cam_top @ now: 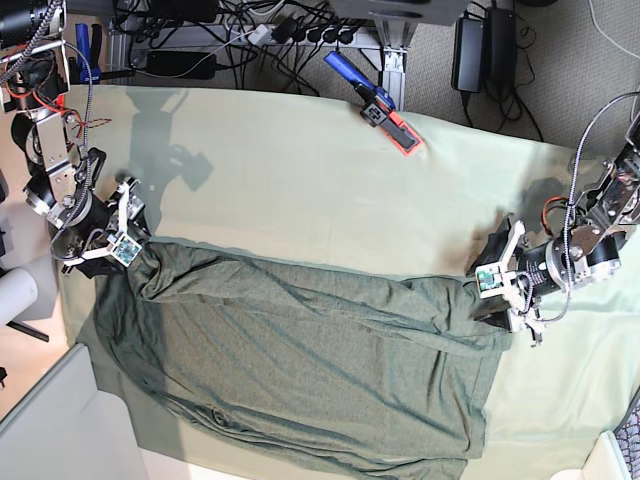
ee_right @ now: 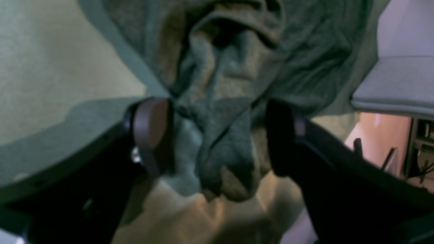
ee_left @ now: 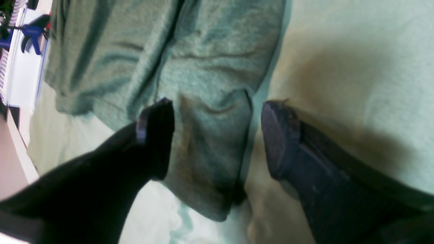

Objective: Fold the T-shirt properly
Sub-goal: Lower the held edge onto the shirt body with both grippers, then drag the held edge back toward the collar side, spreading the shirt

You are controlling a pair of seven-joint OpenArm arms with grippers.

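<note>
The T-shirt (cam_top: 300,360) lies spread on the pale table cover (cam_top: 300,200), long axis running across the table between your two arms, so each arm sits at one end of it. The left gripper (ee_left: 217,135) is at the corner on the base view's right, jaws wide apart, a flap of cloth lying between them but not pinched; one finger (ee_left: 156,132) rests over fabric, the other over bare cover. The right gripper (ee_right: 217,135) is at the opposite bunched corner, also spread wide, a crumpled fold hanging between the pads, probably not gripped, though blur makes contact hard to judge. Neither arm is clearly nearer; both reach their own end.
</note>
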